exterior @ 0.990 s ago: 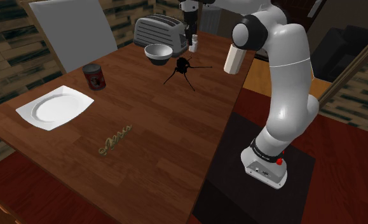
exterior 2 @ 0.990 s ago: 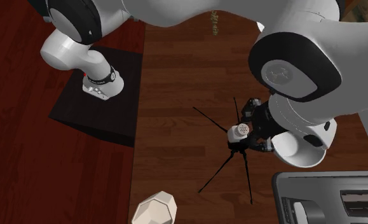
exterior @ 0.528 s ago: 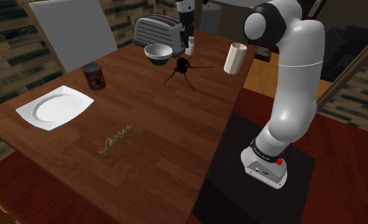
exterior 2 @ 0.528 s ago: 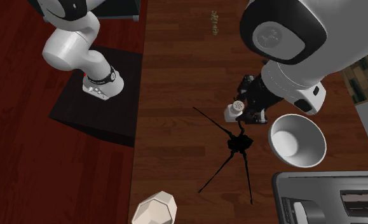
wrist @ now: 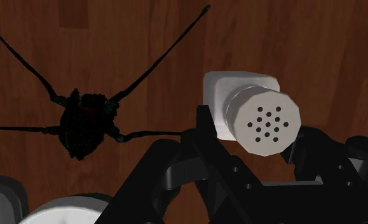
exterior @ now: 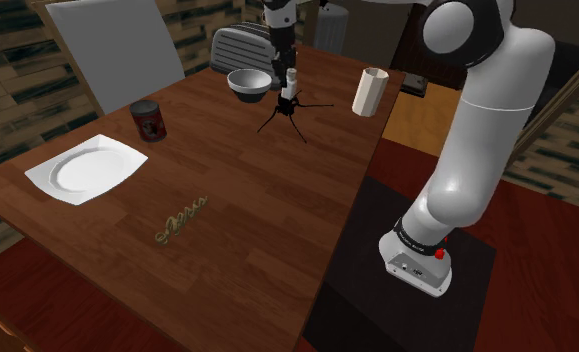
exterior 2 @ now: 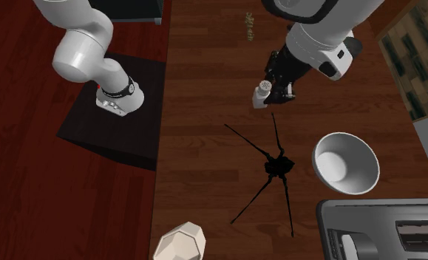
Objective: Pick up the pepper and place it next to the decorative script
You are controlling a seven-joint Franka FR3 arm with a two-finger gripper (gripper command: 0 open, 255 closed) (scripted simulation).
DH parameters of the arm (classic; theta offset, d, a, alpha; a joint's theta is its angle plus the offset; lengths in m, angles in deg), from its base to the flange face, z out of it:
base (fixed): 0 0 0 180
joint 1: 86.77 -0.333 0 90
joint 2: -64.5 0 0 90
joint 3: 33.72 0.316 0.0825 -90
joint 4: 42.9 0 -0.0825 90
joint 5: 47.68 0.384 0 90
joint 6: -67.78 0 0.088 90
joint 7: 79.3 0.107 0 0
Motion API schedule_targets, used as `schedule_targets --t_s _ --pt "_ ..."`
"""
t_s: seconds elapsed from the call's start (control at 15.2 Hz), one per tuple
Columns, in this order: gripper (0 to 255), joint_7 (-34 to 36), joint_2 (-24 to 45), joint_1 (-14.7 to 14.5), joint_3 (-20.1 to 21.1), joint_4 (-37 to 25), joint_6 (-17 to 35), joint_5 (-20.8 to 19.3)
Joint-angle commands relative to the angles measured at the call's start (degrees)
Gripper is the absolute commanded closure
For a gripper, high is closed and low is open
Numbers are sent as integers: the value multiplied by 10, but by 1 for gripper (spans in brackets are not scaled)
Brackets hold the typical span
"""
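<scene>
The pepper is a white shaker (exterior: 290,84) with a holed top (wrist: 262,121), and it hangs above the wooden table (exterior: 267,230). My gripper (exterior: 289,80) is shut on it, a black finger on either side (wrist: 201,127). In the second exterior view the shaker (exterior 2: 261,94) sticks out sideways from the gripper (exterior 2: 270,90), just past a black spider-like ornament (exterior 2: 276,168). The decorative script (exterior: 181,220) is a small pale-gold word lying flat near the table's front, far from the gripper. That script (exterior 2: 248,26) sits at the second exterior view's upper edge.
A white bowl (exterior: 249,82) and a toaster (exterior: 247,45) stand at the table's back. The spider ornament (exterior: 287,110) spreads thin legs just under the shaker. A white faceted cup (exterior: 369,90), a red can (exterior: 148,120) and a white plate (exterior: 85,168) also stand on the table.
The gripper has carried the shaker away from the bowl and toaster, over the black ornament, toward the script's side. The upper arm swung to the shoulder view's right.
</scene>
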Motion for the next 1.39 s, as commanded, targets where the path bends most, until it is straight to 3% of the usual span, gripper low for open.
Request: schedule_targets --t_s 0.0,0.66,1.32 --pt "255 24 -18 -15 9 22 2 0" --pt "255 149 -86 -87 63 109 17 12" --pt "255 278 -99 -156 125 125 19 34"
